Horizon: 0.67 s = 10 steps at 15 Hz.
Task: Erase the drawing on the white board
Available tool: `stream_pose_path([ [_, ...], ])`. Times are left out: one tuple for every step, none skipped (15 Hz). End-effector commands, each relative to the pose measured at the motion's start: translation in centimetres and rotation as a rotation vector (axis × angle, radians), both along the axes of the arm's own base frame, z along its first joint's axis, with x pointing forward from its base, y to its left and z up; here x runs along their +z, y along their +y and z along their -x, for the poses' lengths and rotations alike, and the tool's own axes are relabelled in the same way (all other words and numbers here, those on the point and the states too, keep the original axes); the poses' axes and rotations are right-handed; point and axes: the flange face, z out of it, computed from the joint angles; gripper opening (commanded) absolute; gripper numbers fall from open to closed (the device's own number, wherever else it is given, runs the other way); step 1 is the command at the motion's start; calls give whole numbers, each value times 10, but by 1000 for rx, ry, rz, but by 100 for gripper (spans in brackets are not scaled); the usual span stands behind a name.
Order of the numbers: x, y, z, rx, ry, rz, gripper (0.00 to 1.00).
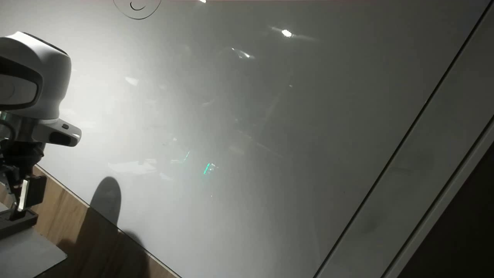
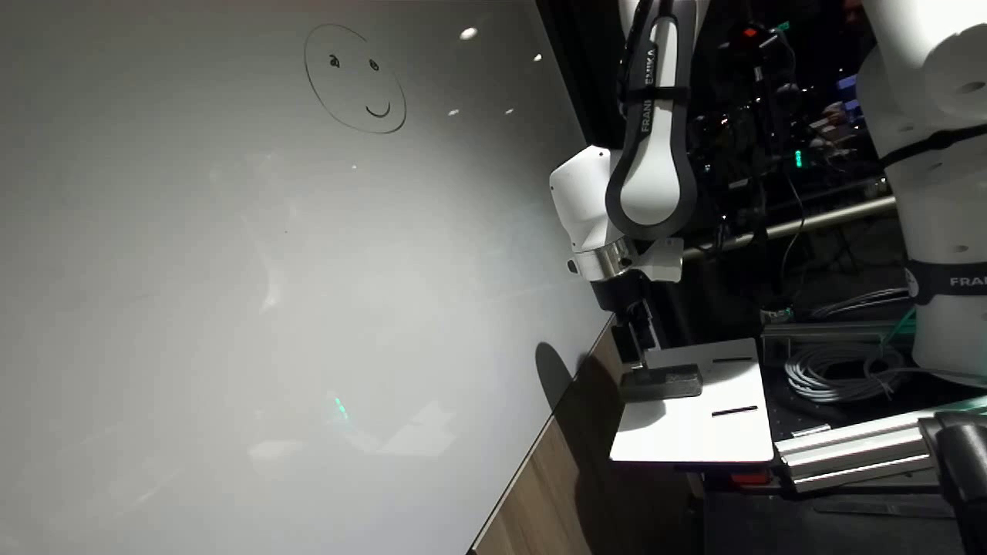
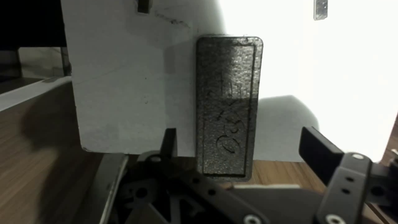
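- The dark room (image 2: 717, 297) around me is mostly too dim to make out.
- The big, shiny, grey-white board (image 1: 270, 127) looks hard and slippery, so a wipe should glide.
- The brown wooden strip (image 2: 532, 486) runs along one edge of the board.
- The flat white plate (image 2: 717, 439) sits near that strip.
- The thin, dark pen drawing (image 2: 355, 79), a smiley face, is on the board, well away from the wooden edge; I guess it rubs off easily.
- My black two-finger pincer (image 3: 238, 140) is spread wide and holds nothing.
- The long, dark grey block (image 3: 228, 109) with round corners, an eraser I think, lies on the plate, one short end seeming to poke past the board-side edge. It should be light, with a stiff back. I'd squeeze the middle of its long sides; my fingers (image 3: 318, 155) hover above both, not touching.
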Motion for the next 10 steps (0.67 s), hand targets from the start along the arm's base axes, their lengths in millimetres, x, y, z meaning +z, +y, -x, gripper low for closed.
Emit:
stream_pose_path([
  [-10, -7, -13, -12, -14, 15, 100],
  [-13, -8, -15, -14, -14, 17, 100],
  [-17, -10, -16, -16, -10, 20, 100],
  [-20, -10, -17, -18, -7, 21, 100],
  [-23, -11, -17, -19, -4, 22, 100],
  [-25, -11, -18, -20, -2, 23, 100],
  [-28, -12, -19, -23, 1, 25, 100],
  [-30, -13, -19, -25, 6, 26, 100],
  [-31, -12, -18, -26, 10, 26, 100],
  [-32, -11, -18, -26, 12, 27, 75],
])
